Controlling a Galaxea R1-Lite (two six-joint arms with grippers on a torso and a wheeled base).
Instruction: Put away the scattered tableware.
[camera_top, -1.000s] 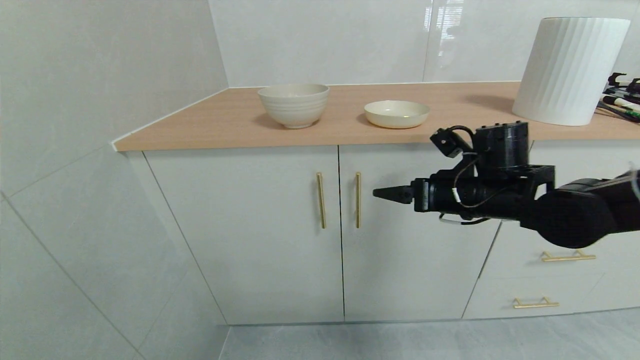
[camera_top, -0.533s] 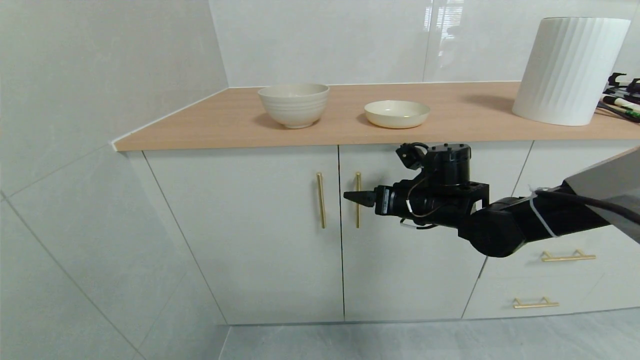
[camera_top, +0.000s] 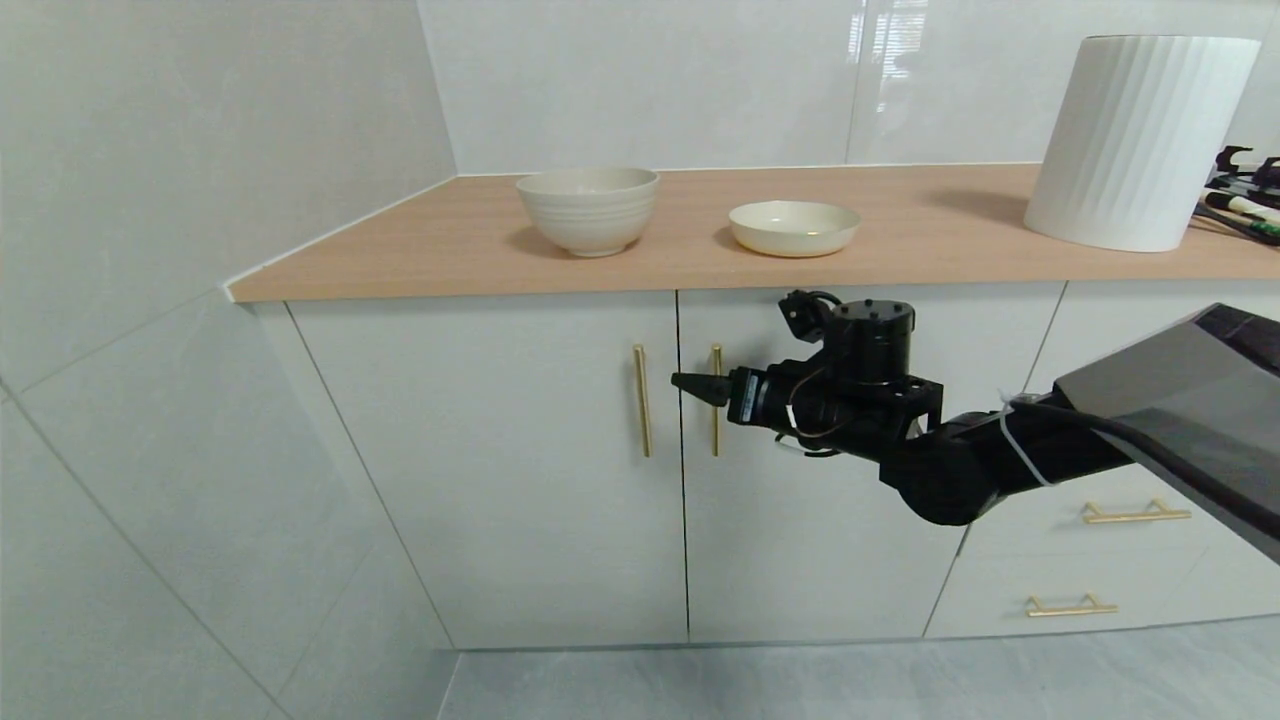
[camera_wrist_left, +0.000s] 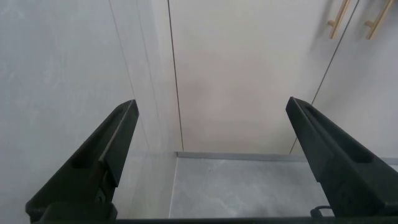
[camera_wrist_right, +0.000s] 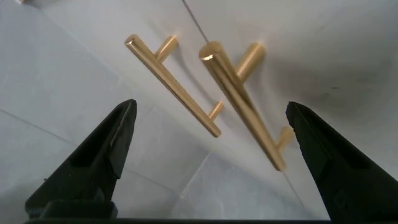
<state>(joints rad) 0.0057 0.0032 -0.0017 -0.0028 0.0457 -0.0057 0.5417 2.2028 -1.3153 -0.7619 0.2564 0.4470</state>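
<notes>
Ribbed cream bowl (camera_top: 587, 209) upright on countertop; shallow cream dish (camera_top: 794, 227) beside it, apart.

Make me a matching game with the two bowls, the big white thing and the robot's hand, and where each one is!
Things:
1. deep ribbed cream bowl
2. shallow cream dish
3. tall white ribbed container
4. right gripper

Places:
A. toward the right end of the wooden counter
B. in front of the gold cabinet handles
C. nearest the counter's left corner
D. between the bowl and the container

Pairs: 1-C, 2-D, 3-A, 4-B.
</notes>
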